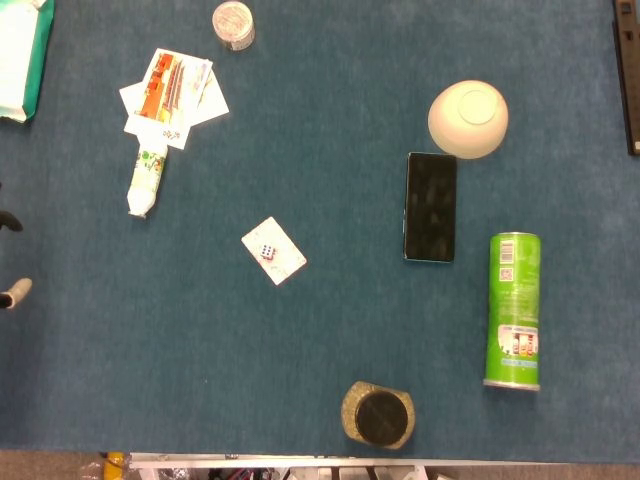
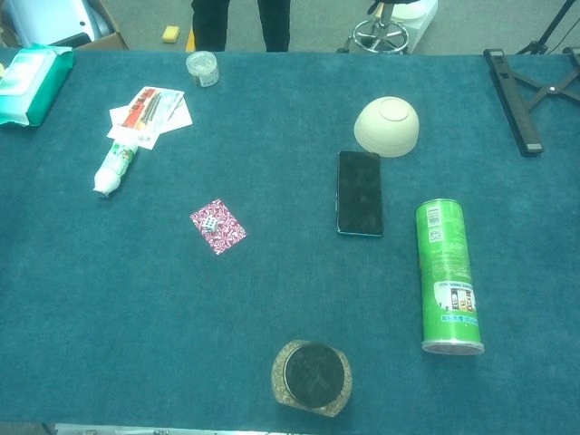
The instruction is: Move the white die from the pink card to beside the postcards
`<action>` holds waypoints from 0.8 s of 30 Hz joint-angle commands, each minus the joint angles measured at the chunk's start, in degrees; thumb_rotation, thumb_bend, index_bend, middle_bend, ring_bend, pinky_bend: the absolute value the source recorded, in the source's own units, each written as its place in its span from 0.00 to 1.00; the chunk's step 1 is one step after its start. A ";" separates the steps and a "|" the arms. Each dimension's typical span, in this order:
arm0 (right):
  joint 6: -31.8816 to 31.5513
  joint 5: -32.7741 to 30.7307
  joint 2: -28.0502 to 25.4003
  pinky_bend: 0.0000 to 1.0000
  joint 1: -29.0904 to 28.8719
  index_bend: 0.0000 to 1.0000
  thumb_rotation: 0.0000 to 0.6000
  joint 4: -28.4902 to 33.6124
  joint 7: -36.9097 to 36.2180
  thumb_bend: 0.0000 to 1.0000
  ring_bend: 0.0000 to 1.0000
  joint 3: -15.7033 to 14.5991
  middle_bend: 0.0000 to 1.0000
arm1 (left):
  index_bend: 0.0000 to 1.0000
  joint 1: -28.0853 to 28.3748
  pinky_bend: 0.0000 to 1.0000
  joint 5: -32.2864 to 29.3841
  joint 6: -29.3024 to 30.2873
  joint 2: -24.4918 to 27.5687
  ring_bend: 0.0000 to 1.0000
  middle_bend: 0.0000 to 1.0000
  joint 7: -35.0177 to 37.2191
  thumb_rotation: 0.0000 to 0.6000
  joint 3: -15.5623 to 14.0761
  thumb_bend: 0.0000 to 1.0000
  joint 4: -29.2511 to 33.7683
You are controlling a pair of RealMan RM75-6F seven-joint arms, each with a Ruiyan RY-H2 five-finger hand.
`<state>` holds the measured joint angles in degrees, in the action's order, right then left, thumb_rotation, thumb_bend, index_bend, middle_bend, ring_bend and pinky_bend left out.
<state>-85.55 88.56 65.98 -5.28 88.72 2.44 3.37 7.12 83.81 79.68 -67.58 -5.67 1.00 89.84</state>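
Tube (image 2: 113, 165) lies touching postcards (image 2: 149, 112), at their near edge.

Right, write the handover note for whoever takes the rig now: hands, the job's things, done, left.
Left hand: only fingertips show at the left edge of the head view; open or shut cannot be told.
Right hand: not in view.
White die sits on the pink card, mid-table.
Postcards lie at the far left, a tube touching their near edge.
Done: nothing.
Left: grasp the die, set it beside the postcards.
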 commanded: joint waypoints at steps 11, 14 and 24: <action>3.84 0.07 0.19 0.57 -2.29 0.55 1.00 0.71 1.74 0.00 0.45 -0.17 0.41 | 0.41 4.69 0.32 4.74 -7.80 -1.40 0.08 0.14 2.90 1.00 -2.80 0.12 1.60; 5.48 -0.60 -0.15 0.57 -3.52 0.55 1.00 1.71 3.72 0.00 0.44 0.43 0.41 | 0.41 7.04 0.32 4.98 -10.75 -2.17 0.08 0.14 2.82 1.00 -2.33 0.12 1.28; 9.99 -2.90 -1.80 0.57 -6.79 0.55 1.00 5.46 11.43 0.00 0.43 1.69 0.41 | 0.41 12.22 0.24 5.22 -15.94 -6.73 0.07 0.11 0.33 1.00 -1.14 0.11 -0.66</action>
<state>-76.00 86.04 64.52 -11.66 93.74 13.40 4.81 19.03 89.15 64.05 -73.98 -5.22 -0.35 89.30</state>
